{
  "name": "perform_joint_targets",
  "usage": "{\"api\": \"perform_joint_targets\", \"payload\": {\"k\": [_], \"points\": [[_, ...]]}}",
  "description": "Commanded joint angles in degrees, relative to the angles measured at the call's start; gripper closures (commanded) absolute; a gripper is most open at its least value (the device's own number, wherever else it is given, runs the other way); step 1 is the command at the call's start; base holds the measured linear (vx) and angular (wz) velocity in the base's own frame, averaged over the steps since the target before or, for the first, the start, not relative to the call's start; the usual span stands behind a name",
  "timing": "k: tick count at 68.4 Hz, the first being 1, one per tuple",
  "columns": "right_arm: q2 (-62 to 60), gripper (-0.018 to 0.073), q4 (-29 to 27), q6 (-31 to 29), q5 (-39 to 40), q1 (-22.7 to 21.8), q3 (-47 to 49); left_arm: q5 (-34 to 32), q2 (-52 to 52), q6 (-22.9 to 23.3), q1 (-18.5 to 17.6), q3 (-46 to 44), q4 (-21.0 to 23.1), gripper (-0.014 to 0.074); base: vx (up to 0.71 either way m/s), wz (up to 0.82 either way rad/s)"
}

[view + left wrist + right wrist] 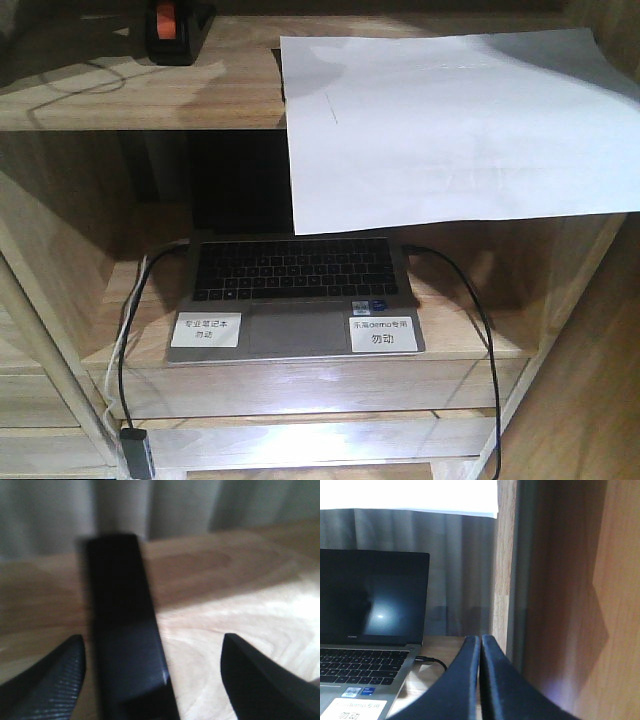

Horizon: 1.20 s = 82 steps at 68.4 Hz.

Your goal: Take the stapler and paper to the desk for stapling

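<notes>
We're straddling the stapler
Left gripper wide around it, right gripper pinched empty; paper overhangs the shelf front edge, grabbable.

The left gripper has black tapered fingers with a woven texture. The right gripper has smooth, curved black ones.

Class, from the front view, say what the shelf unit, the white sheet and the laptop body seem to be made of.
The shelf unit: light wood or veneer, matte; grain and plank joints show. The paper: thin matte white sheet, faintly creased, overhanging the shelf edge. The laptop: silver-grey casing, metal or painted plastic; cannot tell which.
</notes>
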<state>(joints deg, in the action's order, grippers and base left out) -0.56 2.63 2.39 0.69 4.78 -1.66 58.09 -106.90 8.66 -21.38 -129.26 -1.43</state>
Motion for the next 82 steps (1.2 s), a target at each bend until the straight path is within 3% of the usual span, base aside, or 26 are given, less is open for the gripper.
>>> {"api": "perform_joint_targets", "payload": {"k": [1,10,23,40,50,82], "points": [[-0.5,0.0569,0.3,-0.5,4.3,-0.4,-1.2,-3.8,1.8,-0.1,0.0,-1.7,0.2,0.0101,0.00,0.00],[-0.6,0.0569,0.3,-0.5,4.3,-0.4,-1.2,-3.7,1.6,-0.1,0.0,-1.7,-1.1,0.0230,0.00,0.00],[-0.6,0.0569,0.3,-0.5,4.3,-0.4,-1.2,-3.5,2.6,-0.1,0.0,-1.7,-2.8,0.0603,0.00,0.00],[-0.6,0.0569,0.3,-0.5,4.3,-0.4,-1.2,-2.7,7.6,-0.8,-0.2,-1.4,-2.7,0.0604,0.00,0.00],[-0.6,0.0569,0.3,-0.5,4.3,-0.4,-1.2,-2.6,13.3,-4.1,-1.4,2.8,-2.7,0.0604,0.00,0.00],[-0.6,0.0569,0.3,-0.5,4.3,-0.4,-1.2,-14.7,45.2,-6.4,-4.0,39.4,-2.3,0.0604,0.00,0.00]]}}
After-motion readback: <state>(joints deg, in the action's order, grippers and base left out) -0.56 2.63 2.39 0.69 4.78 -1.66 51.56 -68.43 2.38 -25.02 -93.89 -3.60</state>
